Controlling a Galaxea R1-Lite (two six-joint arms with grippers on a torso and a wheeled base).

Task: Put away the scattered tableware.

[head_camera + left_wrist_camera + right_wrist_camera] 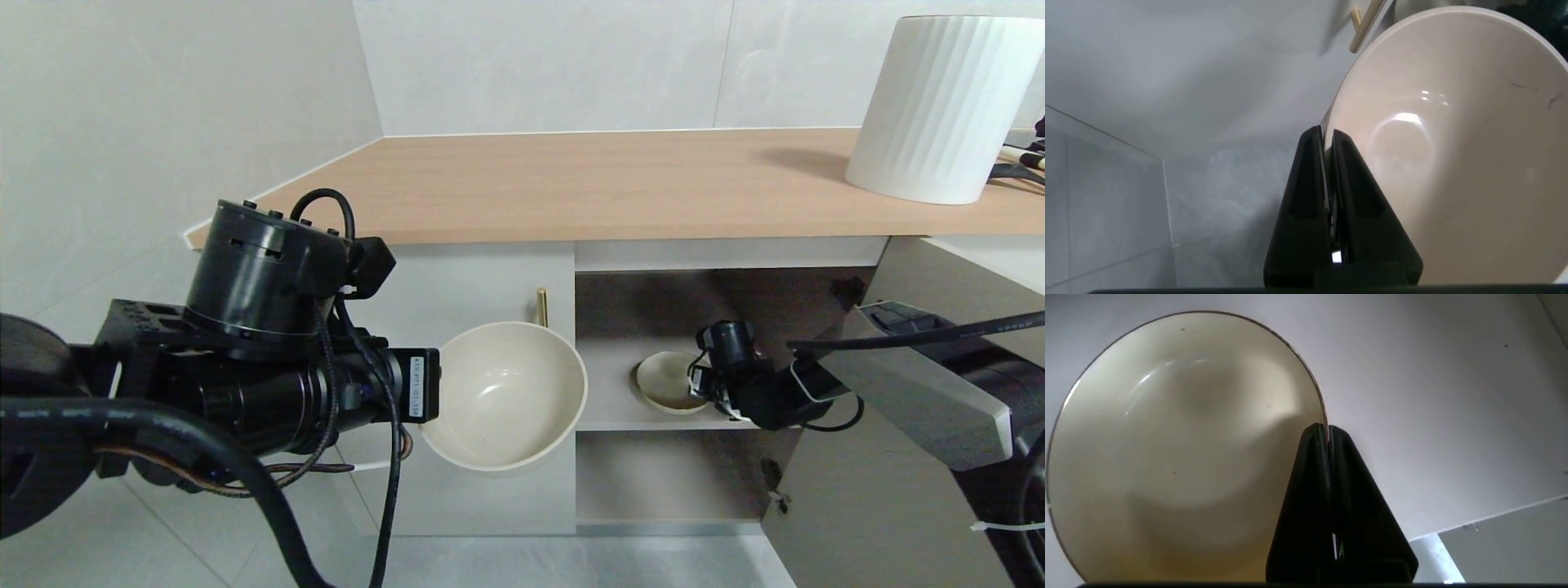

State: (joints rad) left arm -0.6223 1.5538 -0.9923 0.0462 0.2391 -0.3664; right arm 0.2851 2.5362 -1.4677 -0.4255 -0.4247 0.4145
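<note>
Left wrist view puts us right at the left gripper (1328, 140): its two black, wedge-shaped fingers are pressed together on the thin rim of a bowl (1454, 147), one finger inside the wall and one outside. The bowl is deep, round, cream and glossy, with soft highlights in its hollow. In the head view we see it held in the air on its side, mouth facing us, in front of the closed grey cabinet door (490, 278), just below that door's short brass handle (541, 307).

Farther in, the right gripper (1327, 434) is likewise clamped, on the edge of a small plate (1176, 441), shallow, round and pale beige with a fine dark line along its rim. The head view places this plate (665, 380) inside the open compartment, tilted, low over the matte grey shelf (612, 404); we cannot tell whether it touches the shelf. The open door (922, 384) stands to the right.

Above lies the wood-grain counter (571, 188), smooth and matte. At its far right stands a white, vertically ribbed cylindrical container (947, 106), against pale tiled walls.
</note>
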